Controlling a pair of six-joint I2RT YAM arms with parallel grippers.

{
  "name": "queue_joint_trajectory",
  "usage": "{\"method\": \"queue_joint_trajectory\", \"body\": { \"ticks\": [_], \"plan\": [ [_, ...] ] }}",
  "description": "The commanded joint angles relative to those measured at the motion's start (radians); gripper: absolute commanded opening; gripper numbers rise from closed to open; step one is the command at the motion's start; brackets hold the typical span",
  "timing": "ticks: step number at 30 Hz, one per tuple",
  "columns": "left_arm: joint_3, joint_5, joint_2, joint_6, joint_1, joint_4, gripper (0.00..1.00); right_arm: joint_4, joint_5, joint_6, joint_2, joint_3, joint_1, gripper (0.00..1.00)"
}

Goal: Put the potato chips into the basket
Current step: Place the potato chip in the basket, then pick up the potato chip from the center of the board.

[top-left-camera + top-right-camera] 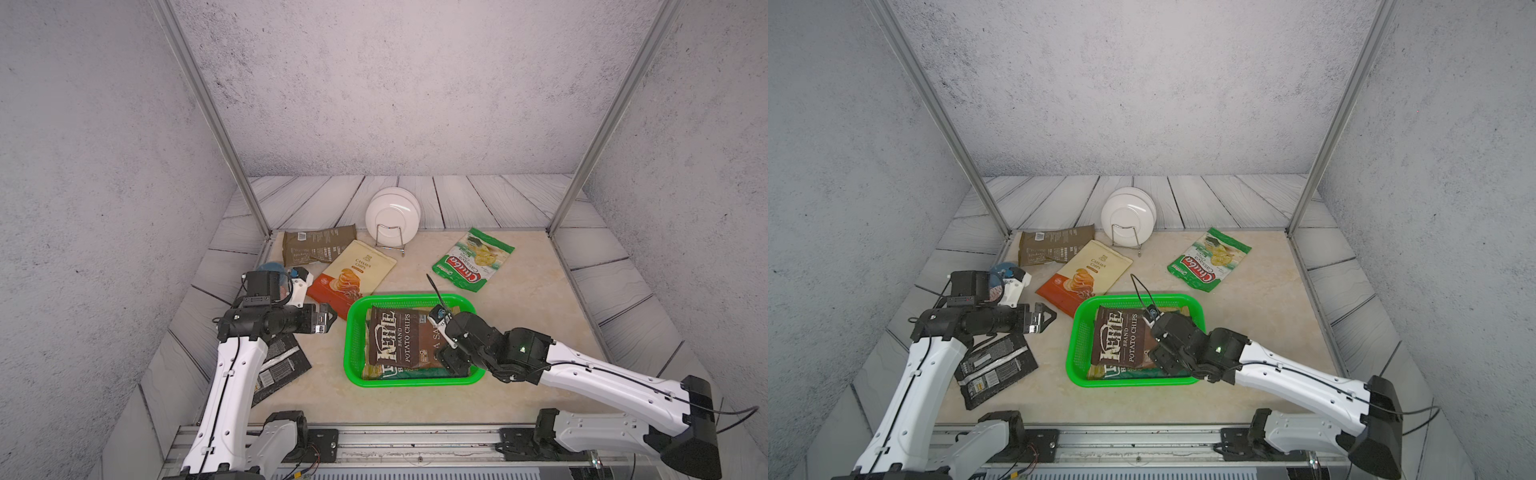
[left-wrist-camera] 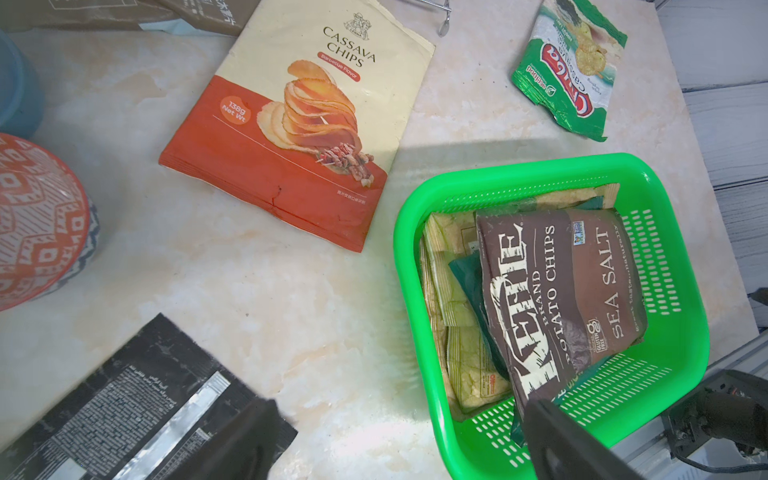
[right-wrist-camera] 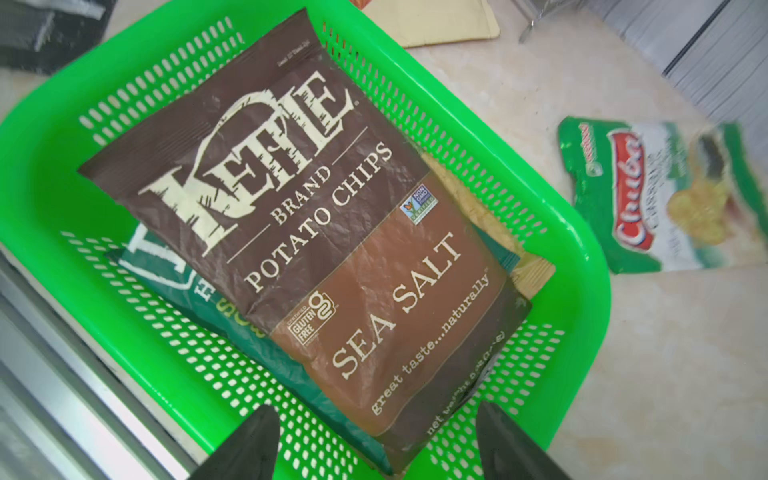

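Observation:
The green basket (image 1: 352,332) (image 1: 1073,345) sits at the front middle of the table. A brown Kettle potato chips bag (image 1: 399,338) (image 3: 299,216) lies on top inside it, over a dark green bag (image 3: 199,291) and olive bags (image 2: 453,299). My right gripper (image 1: 449,349) (image 3: 376,415) hangs open over the basket's right part, its fingers apart on either side of the brown bag's end, not touching it. Left of the basket my left gripper (image 1: 330,318) (image 2: 401,411) is open and empty. On the table lie cream-and-orange (image 1: 353,276), olive (image 1: 316,245), green (image 1: 473,257) and black (image 1: 278,365) bags.
White plates in a wire rack (image 1: 392,222) stand at the back middle. A blue bowl (image 2: 16,87) and a red-patterned bowl (image 2: 37,220) sit at the far left behind my left arm. A metal rail (image 1: 415,440) runs along the front edge.

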Motion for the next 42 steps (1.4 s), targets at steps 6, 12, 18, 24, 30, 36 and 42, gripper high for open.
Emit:
{"method": "queue_joint_trajectory", "body": {
  "ticks": [6,12,18,24,30,36,42],
  "plan": [
    [-0.034,0.076,-0.055,0.056,0.01,0.02,0.99,0.004,-0.187,0.202,-0.019,0.121,-0.331,0.79],
    [-0.036,0.074,-0.052,0.066,0.01,0.021,0.98,-0.055,-0.051,0.107,0.192,0.282,-0.483,0.79],
    [-0.04,0.091,-0.043,0.089,0.009,0.015,0.99,-0.016,-0.127,0.011,0.462,0.431,-0.607,0.8],
    [-0.042,0.094,-0.052,0.101,0.009,0.013,0.98,-0.114,-0.117,-0.085,0.742,0.675,-0.638,0.81],
    [-0.04,0.099,-0.036,0.104,0.01,0.013,0.99,-0.229,-0.107,-0.161,0.98,0.88,-0.641,0.82],
    [-0.044,0.087,-0.045,0.104,0.01,0.018,0.98,-0.246,-0.088,-0.211,1.104,0.97,-0.64,0.83],
    [-0.042,0.088,-0.04,0.103,0.01,0.016,0.98,-0.294,-0.047,-0.233,1.222,1.07,-0.643,0.85]
  ]
}}
